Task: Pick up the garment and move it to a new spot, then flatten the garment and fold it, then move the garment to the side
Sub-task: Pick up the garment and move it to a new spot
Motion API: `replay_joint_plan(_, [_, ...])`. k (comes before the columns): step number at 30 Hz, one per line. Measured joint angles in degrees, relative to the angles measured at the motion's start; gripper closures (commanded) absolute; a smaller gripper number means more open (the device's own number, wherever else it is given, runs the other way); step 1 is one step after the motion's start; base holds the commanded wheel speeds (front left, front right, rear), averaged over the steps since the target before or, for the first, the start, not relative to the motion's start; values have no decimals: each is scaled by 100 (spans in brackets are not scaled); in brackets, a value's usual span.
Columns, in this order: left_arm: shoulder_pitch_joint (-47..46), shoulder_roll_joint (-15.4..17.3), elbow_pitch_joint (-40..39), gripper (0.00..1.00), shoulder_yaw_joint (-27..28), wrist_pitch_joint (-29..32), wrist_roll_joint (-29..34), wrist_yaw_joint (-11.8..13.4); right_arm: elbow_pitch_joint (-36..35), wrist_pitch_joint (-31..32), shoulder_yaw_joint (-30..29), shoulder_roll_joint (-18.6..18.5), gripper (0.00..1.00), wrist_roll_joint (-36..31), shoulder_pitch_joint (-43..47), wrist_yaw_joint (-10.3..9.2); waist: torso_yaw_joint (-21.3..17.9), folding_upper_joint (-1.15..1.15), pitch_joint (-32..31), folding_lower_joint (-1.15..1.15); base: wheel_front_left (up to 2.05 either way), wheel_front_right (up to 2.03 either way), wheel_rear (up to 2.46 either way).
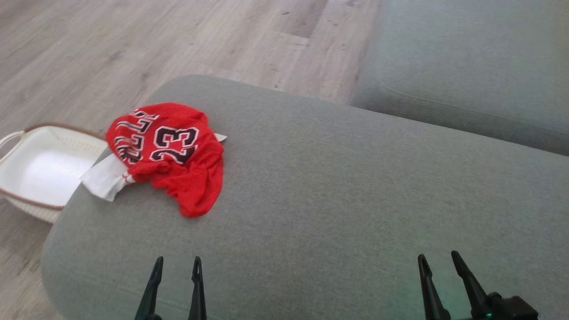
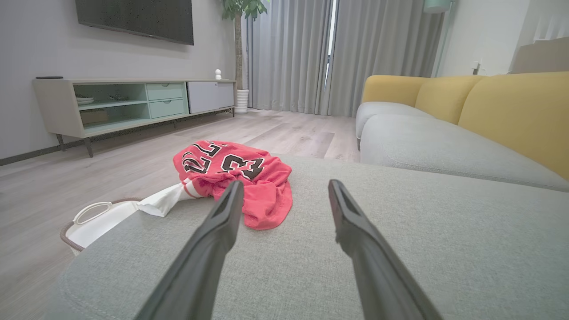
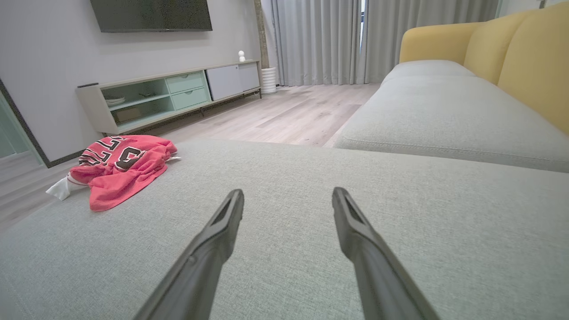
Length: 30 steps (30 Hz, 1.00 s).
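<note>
On the ottoman (image 1: 333,178)'s left edge, the garment (image 1: 173,151) overhangs a white basket (image 1: 49,171).

the garment (image 1: 173,155) is looking like soft, nubby red cloth, totally matt. the ottoman (image 1: 333,186) is showing grey woven fabric, fine-grained and dull. the floor (image 1: 89,49) is reading as pale wood planks with a low sheen. the fingers (image 2: 213,240) are looking like dark matt plastic.

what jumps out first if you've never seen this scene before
A crumpled red jersey numbered 23 lies at the left edge of the grey ottoman, beside a white basket on the floor. The left gripper and right gripper stand open at the near edge, apart from it.
</note>
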Motion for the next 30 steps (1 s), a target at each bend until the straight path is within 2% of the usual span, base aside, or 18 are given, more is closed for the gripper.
replay_joint_plan(6, [0, -1, -52, 0, 82, 0, 0, 0, 0, 0, 0, 1, 0, -1, -9, 0, 224, 0, 56, 0, 0, 0, 0])
replay_joint_plan(13, [-38, 0, -147, 0, 178, 0, 20, -4, 0, 0, -1, 2, 0, -13, -9, 0, 249, 0, 205, 0, 0, 0, 0])
replay_joint_plan(16, [-258, 43, -172, 0, 240, 0, 101, -118, -5, 0, 0, 2, 0, -98, -12, 0, 243, 0, 319, 0, 0, 0, 0])
replay_joint_plan(20, [-896, 222, -187, 0, 436, 0, 120, -249, -78, 0, -8, 2, 0, -235, -20, 0, 239, 0, 496, 0, 0, 0, 0])
replay_joint_plan(25, [-2598, 503, -60, 0, 829, -4, 143, -378, -182, 0, 55, -152, 0, -525, -422, 0, 195, 0, 1052, 1, 0, 0, 0])
replay_joint_plan(27, [-3288, 589, 379, 0, 925, 15, 69, -494, -250, 0, 58, -349, 0, -561, -705, 0, 153, 0, 1314, 2, 0, 0, 0])
replay_joint_plan(30, [-4176, 777, 1237, 0, 1023, 396, -74, -671, -354, -13, 45, -602, 0, -569, -1044, 0, 77, 0, 1705, 2, 0, 0, 0])
